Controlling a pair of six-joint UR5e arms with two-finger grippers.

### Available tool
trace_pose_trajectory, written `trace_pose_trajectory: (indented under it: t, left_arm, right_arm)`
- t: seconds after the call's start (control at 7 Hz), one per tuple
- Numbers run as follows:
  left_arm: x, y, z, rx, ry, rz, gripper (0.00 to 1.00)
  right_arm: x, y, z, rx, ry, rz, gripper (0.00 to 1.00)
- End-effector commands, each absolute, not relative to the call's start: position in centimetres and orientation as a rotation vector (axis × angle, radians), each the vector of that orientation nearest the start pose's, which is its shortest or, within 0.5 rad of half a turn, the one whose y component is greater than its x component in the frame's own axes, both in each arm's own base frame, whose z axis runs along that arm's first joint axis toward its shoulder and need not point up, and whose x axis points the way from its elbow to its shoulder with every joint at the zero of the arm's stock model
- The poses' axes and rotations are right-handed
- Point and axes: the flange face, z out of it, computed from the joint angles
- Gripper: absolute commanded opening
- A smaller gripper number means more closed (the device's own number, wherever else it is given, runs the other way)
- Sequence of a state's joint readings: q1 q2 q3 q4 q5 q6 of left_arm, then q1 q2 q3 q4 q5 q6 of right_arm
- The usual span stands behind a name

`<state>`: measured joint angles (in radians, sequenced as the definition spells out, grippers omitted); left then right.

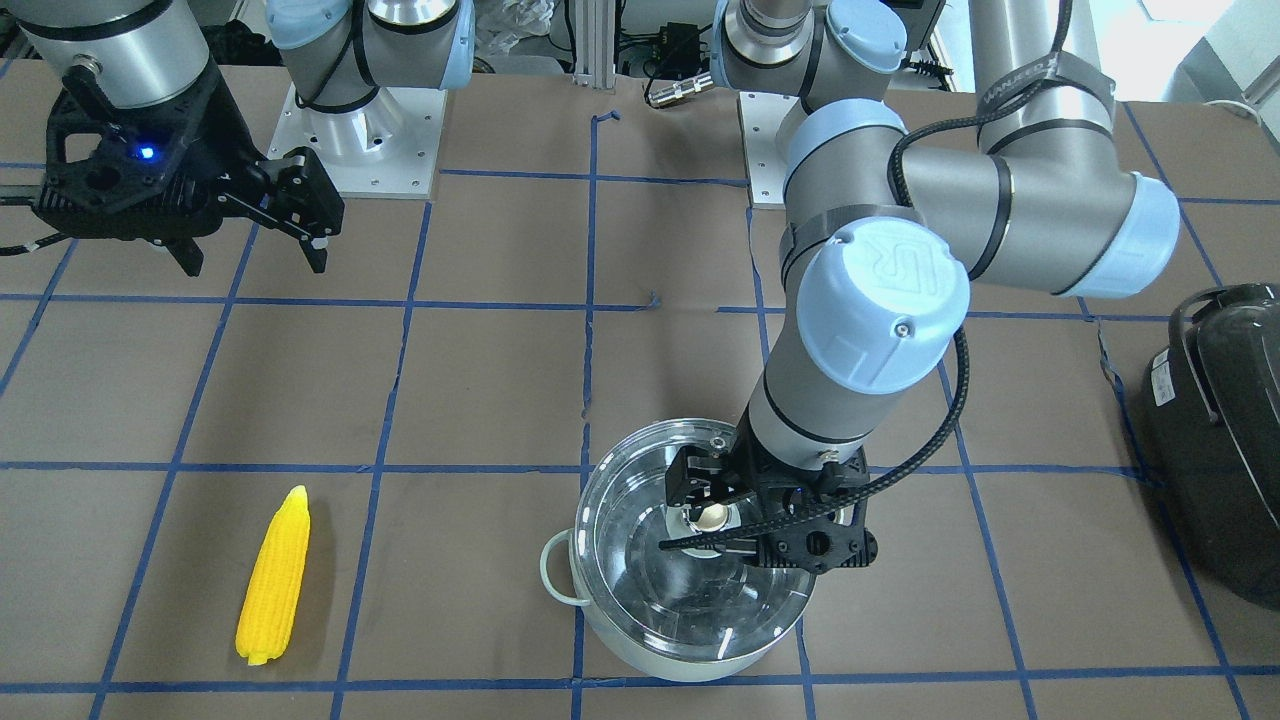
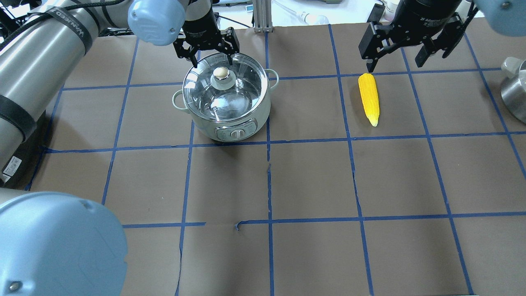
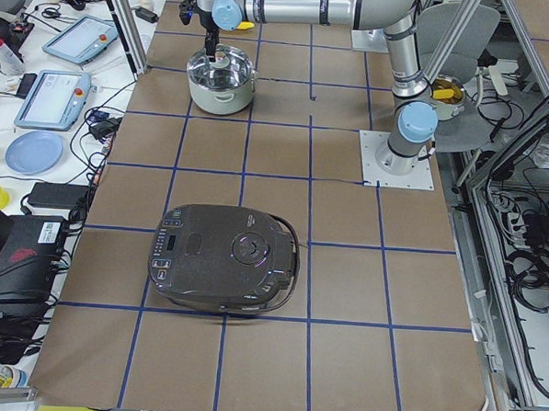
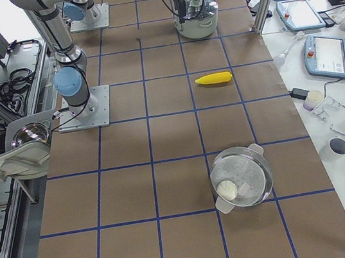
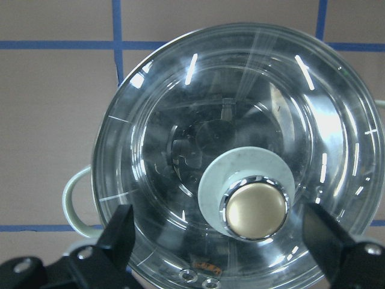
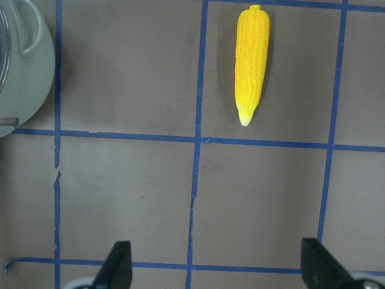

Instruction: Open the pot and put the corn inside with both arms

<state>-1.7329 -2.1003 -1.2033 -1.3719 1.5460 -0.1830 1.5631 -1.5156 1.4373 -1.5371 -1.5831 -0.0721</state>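
Pot [image 2: 205, 125] upper centre-left in the overhead view, standing on the brown paper-covered table [image 2: 312, 176] with its dial facing the bottom of the frame. Glass lid [image 2: 242, 96] in place, brass-coloured knob [image 2: 221, 73] on top. Left gripper [image 2: 212, 62] directly over the lid, released: jaws spread wide, one finger to each side of the knob, a clear gap on both sides, nothing clamped. In the left wrist view, knob lower right of centre and black fingers [image 5: 117, 235] at the bottom corners, the right-hand one nearer the knob. Cannot tell whether the fingertips touch the glass. One pale loop handle [image 5: 75, 201] at the left edge of the lid there.

Corn [image 2: 368, 98] upper right in the overhead view, flat on the table, well apart from the pot, pointed tip toward the bottom of the frame. Right gripper [image 2: 393, 63] higher in that frame than the blunt end, raised off the table, likewise released: jaws wide, holding nothing, clear of the cob. In the right wrist view, corn upper right, pot cut off by the upper left edge, spread fingers at the bottom.

Blue tape [image 2: 269, 185] in a grid across the table. Dark grey electric cooker [image 3: 226, 258] centre of the left-side view, well away from the pot. Second steel pot [image 4: 241, 177] without a lid lower centre-right in the right-side view.
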Motion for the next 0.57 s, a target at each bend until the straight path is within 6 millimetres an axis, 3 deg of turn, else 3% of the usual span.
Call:
trace_pose_trajectory:
  t: [0.0,0.14,0.29,0.43]
  left_arm:
    - [-26.1,-67.0,35.1,-0.01,3.165,-0.013,0.92]
    - [-26.1,-66.6,34.1,-0.017,3.162,-0.001,0.91]
    - [-26.2,-66.7,33.6,-0.016,3.167,-0.046,0.61]
    - [-26.2,-66.5,33.9,-0.016,3.169,-0.053,0.23]
  right_arm:
    - [12.8,-51.9,52.2,-0.101,3.153,-0.069,1.0]
    - [12.8,-52.0,52.3,-0.101,3.152,-0.072,1.0]
    - [12.8,-52.0,52.3,-0.101,3.152,-0.072,1.0]
    - [12.8,-52.0,52.2,-0.101,3.152,-0.069,1.0]
